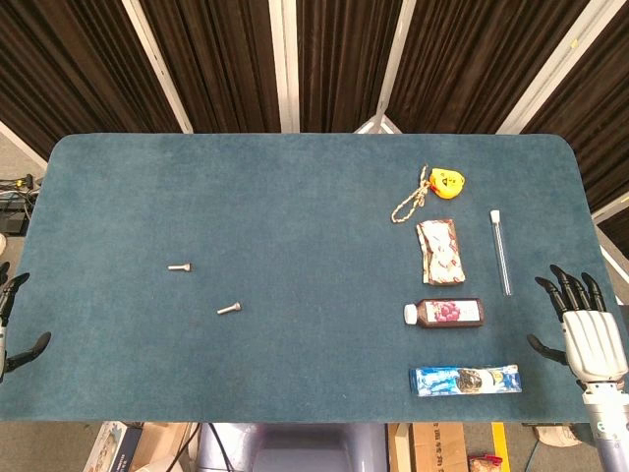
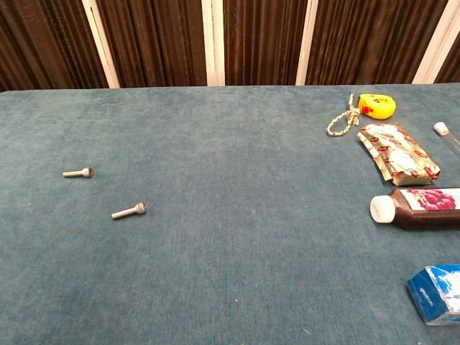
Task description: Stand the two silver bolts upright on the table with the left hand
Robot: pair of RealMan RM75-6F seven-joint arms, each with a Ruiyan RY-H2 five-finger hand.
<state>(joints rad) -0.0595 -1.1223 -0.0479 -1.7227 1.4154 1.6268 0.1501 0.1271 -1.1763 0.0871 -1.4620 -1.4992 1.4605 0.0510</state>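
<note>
on the left half of the blue worktop [image 1: 295, 374] lie two silver bolts, both flat on their sides, not upright. far bolt [image 1: 178, 266] sits further left w/ head pointing right; near bolt [image 1: 229, 309] is a bit right of it and closer to the near edge, slightly angled, head also to the right. the two are near each other but apart. left hand [image 1: 12, 324] shows only partly at the left edge of the head view, off the worktop, dark fingers apart, holding nothing, well apart from both bolts. right hand [image 1: 585, 329] hovers at the right edge, fingers spread and pointing far, nothing in it. right side of worktop: yellow tape measure [image 1: 445, 182] w/ a cord at the far end, crumpled snack wrapper [image 1: 439, 252] nearer, clear tube [image 1: 501, 251] w/ white cap to its right, dark bottle [image 1: 444, 313] lying on its side, white cap to the left, and blue packet [image 1: 465, 380] nearest the edge. chest view shows neither hand.
</note>
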